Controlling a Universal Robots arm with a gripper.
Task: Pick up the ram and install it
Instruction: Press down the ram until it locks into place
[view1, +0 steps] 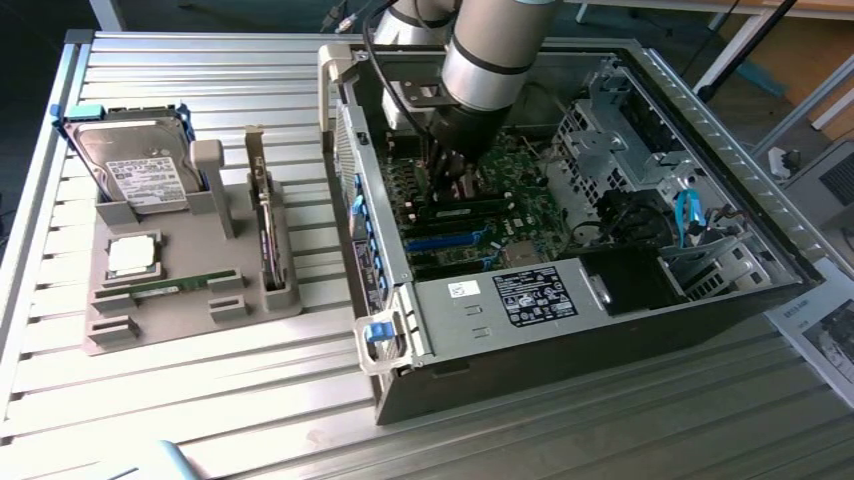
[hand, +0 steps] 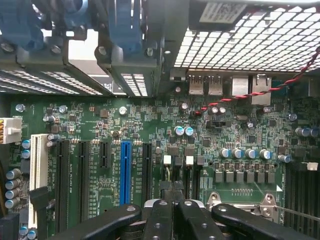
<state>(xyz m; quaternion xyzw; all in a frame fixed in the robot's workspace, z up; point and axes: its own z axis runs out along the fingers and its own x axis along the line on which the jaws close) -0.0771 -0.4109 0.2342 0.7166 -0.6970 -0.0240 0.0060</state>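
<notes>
Claw (hand: 172, 212) pressed together, nothing seen held, lowered over motherboard (hand: 150, 130) inside case (view1: 534, 330); ram (view1: 171, 288) left in holder (view1: 160, 310) on worktop (view1: 240, 400).

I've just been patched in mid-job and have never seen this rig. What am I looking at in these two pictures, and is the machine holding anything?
The exterior view looks down on a slatted metal table. A robot arm reaches into an open computer case. The wrist view comes from a camera on the arm and looks past the gripper at the green motherboard. On the exterior view's left, a grey holder carries a hard drive, a processor chip, an expansion card and the ram. The gripper is shut, and I see nothing held in it.
</notes>
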